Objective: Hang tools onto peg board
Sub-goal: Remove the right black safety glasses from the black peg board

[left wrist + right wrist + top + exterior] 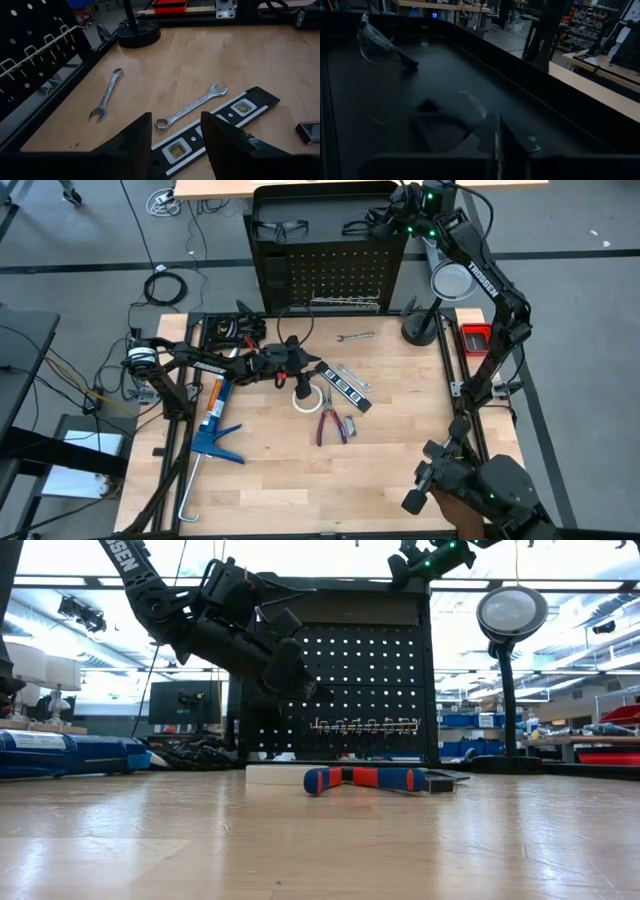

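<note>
The peg board (pixel 340 275) stands upright at the table's far edge. Two dark-framed safety glasses lie on the flat top of its black frame, one at the left (pixel 278 227) and one at the right (pixel 362 225). My right gripper (pixel 497 147) is up there, shut at the right pair (pixel 457 112). My left gripper (pixel 175 145) hovers open above the black level (pixel 210 125), well clear of the table. Two silver wrenches (pixel 105 95) (pixel 190 107), a white tape roll (pixel 306 399) and red-handled pliers (pixel 330 425) lie flat on the table. My right gripper is shut across a thin dark side arm (pixel 530 144) of the right safety glasses, coming nearly level from the table's right. The fingers themselves hide the place of contact. The glasses rest with their lens on the frame's black top.
A blue caulking gun (pixel 213 425) lies at the table's left. A round lamp (pixel 452 280) on a black stand stands right of the peg board, close under my right arm. A row of silver hooks (pixel 365 725) runs along the board's lower part. Bare wood lies toward the near edge.
</note>
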